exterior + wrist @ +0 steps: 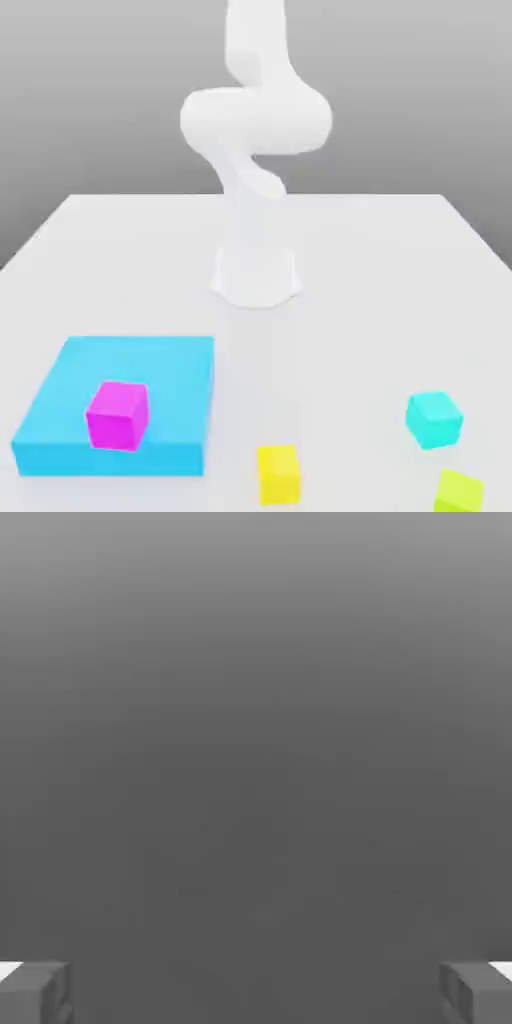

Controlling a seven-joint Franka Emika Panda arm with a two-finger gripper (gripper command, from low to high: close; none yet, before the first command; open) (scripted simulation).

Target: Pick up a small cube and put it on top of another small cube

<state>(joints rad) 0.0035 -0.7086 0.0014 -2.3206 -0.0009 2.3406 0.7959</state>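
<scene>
Several small cubes lie at the front of the white table (400, 250). A magenta cube (118, 414) rests on a flat cyan slab (120, 400) at the exterior view's left. A yellow cube (278, 474) sits near the front middle. A cyan cube (434, 418) and a yellow-green cube (459, 491) lie at the exterior view's right. In the hand view my gripper (256, 992) is open, its two grey fingertips (35, 992) far apart with nothing between them, facing plain grey background. The white arm (255, 120) rises from its base at the table's middle.
The arm's base (256, 275) stands at the table's centre, behind the cubes. The cyan slab takes up the front left corner area. The table's front edge runs close to the yellow and yellow-green cubes.
</scene>
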